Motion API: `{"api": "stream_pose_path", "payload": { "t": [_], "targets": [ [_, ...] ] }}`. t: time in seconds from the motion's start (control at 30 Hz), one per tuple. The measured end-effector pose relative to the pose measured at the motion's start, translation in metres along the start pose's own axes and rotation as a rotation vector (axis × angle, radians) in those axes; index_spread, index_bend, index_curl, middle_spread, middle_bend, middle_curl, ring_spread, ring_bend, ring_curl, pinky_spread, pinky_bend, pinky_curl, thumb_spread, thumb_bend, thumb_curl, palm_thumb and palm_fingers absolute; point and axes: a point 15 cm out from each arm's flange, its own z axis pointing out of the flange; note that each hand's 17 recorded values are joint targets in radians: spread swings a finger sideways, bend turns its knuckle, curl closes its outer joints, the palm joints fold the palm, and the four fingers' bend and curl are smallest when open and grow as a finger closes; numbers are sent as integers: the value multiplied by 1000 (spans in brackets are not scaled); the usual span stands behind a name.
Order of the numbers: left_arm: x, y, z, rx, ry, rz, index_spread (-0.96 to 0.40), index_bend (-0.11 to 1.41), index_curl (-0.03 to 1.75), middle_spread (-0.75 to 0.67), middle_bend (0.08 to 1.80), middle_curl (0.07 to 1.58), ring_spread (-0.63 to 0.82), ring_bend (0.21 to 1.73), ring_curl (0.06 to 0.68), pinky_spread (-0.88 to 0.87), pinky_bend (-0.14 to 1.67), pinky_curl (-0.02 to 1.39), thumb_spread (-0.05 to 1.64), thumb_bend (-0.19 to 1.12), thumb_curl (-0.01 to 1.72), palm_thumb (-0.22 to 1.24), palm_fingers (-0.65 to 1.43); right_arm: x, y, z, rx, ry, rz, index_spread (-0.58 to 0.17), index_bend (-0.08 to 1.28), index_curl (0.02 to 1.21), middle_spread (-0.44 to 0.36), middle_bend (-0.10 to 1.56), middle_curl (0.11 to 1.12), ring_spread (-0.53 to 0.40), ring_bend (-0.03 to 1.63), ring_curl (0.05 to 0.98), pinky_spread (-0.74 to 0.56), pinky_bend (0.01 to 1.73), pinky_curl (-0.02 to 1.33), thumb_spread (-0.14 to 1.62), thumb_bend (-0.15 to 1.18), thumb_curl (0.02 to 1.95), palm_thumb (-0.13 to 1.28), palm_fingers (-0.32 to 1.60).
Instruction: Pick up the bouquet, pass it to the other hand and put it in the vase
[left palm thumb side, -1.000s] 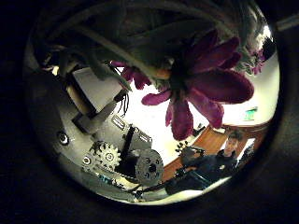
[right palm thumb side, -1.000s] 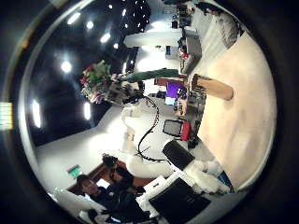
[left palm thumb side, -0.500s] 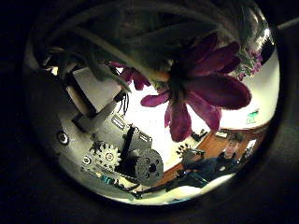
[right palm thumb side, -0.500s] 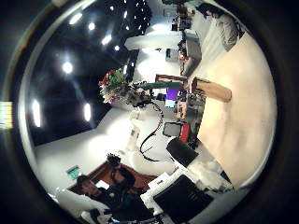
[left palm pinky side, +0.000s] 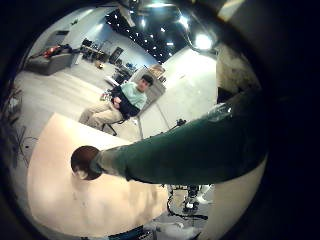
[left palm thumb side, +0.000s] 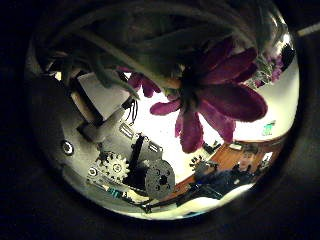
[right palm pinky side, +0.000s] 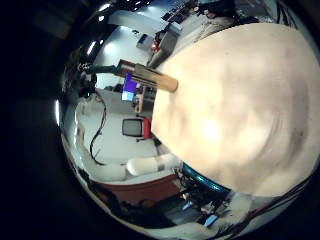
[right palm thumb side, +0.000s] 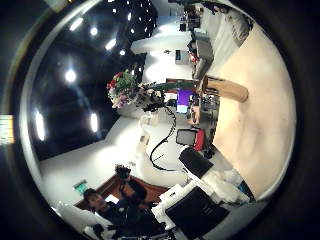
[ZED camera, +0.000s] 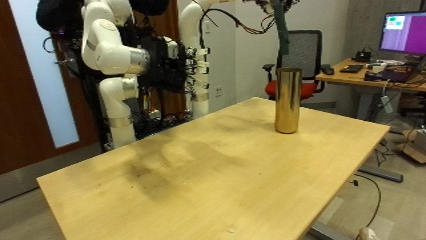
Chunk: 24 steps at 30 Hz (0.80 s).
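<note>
Gold vase (ZED camera: 286, 100) upright on wooden table (ZED camera: 200, 170), near far edge. Bouquet's green wrapped stem (ZED camera: 284, 30) directly above vase, apart from it; purple flower (left palm thumb side: 215, 90) close to left palm. Left hand (right palm thumb side: 150, 97) grips bouquet stem. Right hand: empty.

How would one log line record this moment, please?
bouquet: held by left hand, above vase | vase: upright on table | insertion: not yet done

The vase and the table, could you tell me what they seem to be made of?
The vase looks like polished metal, brass or gold-toned: it carries bright vertical glints. The table looks like pale wood with a matt finish: faint grain, soft sheen, though it could be laminate.
</note>
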Motion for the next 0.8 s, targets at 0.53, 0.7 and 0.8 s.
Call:
{"api": "stream_pose_path", "payload": {
  "t": [0.53, 0.7, 0.8],
  "targets": [
    [-24, -5, 6, -3, -4, -17, -474, 199, 1662, -623, 949, 1161, -443, 1336, 615, -718, 865, 664, 9, -21, 894, 1176, 1067, 10, -2, -1, 3, -5, 34, -344, 171, 279, 137, 174, 258, 192, 249, 270, 341, 339, 329, 975, -26, 406, 660, -8],
    [-27, -6, 7, -2, -5, -18, -461, 199, 1666, -624, 948, 1162, -444, 1334, 617, -720, 861, 668, 12, -21, 896, 1176, 1067, 11, -1, 2, -4, -7, 36, -346, 171, 282, 138, 176, 261, 192, 251, 271, 350, 341, 329, 982, -27, 409, 664, -5],
    [-24, -4, 9, -4, -4, -15, -448, 199, 1669, -625, 947, 1163, -444, 1333, 618, -721, 859, 670, 12, -21, 897, 1176, 1068, 11, -2, 2, -5, -10, 34, -346, 173, 285, 139, 178, 262, 192, 249, 271, 353, 338, 328, 981, -26, 410, 671, -2]
  ]
}}
